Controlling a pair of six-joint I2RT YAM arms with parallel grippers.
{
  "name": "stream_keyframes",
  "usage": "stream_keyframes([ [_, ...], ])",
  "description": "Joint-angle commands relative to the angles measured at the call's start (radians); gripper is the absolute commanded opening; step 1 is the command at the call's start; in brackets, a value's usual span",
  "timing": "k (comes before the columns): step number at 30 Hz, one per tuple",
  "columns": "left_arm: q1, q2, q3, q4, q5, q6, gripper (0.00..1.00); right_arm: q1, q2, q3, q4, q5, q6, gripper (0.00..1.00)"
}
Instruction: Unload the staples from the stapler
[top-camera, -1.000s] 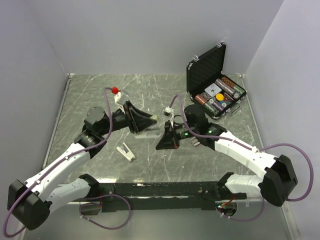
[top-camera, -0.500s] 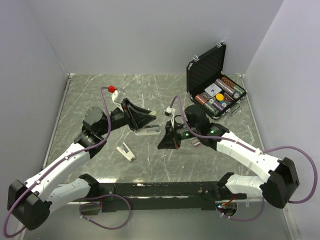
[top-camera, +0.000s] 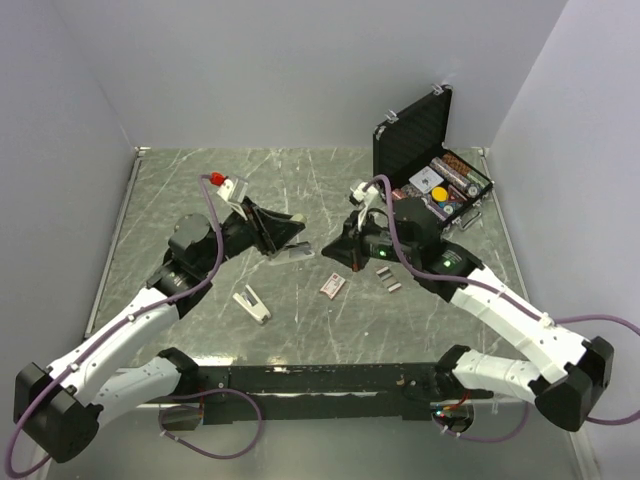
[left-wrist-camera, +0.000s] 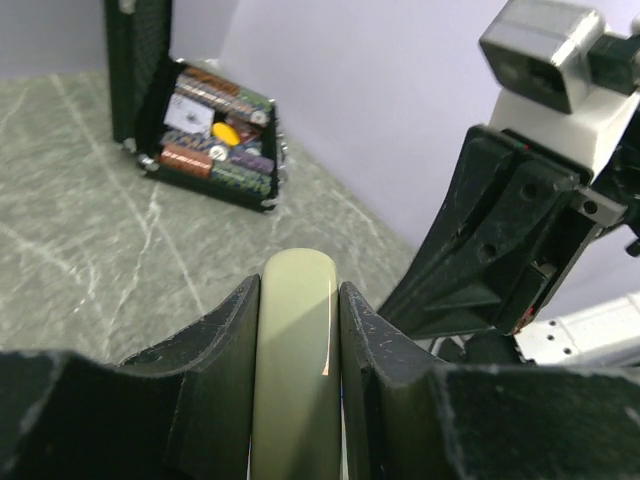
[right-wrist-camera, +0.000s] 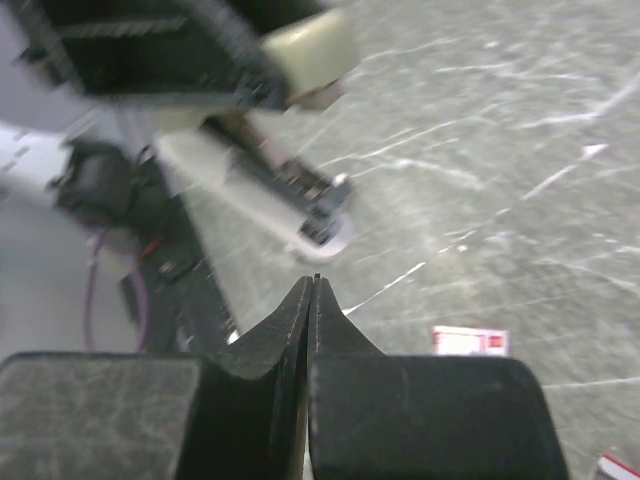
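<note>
Top external view showed my left gripper (top-camera: 290, 236) clamped on the stapler (top-camera: 297, 253), which was hinged open and seemed to be lifted off the table (top-camera: 200, 190). My right gripper (top-camera: 328, 252) hung just beside the stapler's open end, its jaws pressed fully together with nothing between them. A small open box with red-and-white ends and a grey middle (top-camera: 391, 282) lay on the table just right of the pink-and-white box (top-camera: 332, 286), beneath my right forearm. I could not tell whether any staples sat in the stapler's channel, because the right wrist view was blurred there.

I judged the first danger to be my own closed right tips. A push against the hanging lower half could twist the stapler in the left fingers, which held only its smooth cream top. If it turned or slipped, any strips left inside might spill and scatter across the marbled surface, where grey on grey would be hard to find. The small open box was another hazard: a sweep of my right arm could brush it away or against the other box. Any spilled staples would also be thin and flat, so I expected pinching one off the table to fail easily.

No writing was legible to me. The box's print was too small, and the chips in the black case (top-camera: 430, 170) showed colours only.
</note>
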Motion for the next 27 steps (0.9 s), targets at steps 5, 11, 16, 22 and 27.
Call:
stream_keyframes([
  [5, -0.002, 0.029, 0.042, 0.007, -0.096, 0.011, 0.01, 0.003, 0.121, 0.1, 0.171, 0.237, 0.039, 0.0],
  [11, -0.004, 0.075, 0.067, -0.007, -0.092, 0.013, 0.01, 0.003, 0.22, 0.185, 0.201, 0.197, 0.054, 0.0],
  [16, -0.005, 0.098, 0.074, 0.001, -0.125, 0.001, 0.01, 0.002, 0.274, 0.214, 0.185, 0.159, 0.062, 0.0],
  [22, -0.005, 0.12, 0.105, -0.019, -0.204, -0.007, 0.01, 0.003, 0.27, 0.157, 0.22, 0.145, 0.085, 0.0],
  [27, -0.007, 0.138, 0.108, -0.01, -0.237, -0.019, 0.01, 0.003, 0.282, 0.137, 0.247, 0.117, 0.103, 0.0],
])
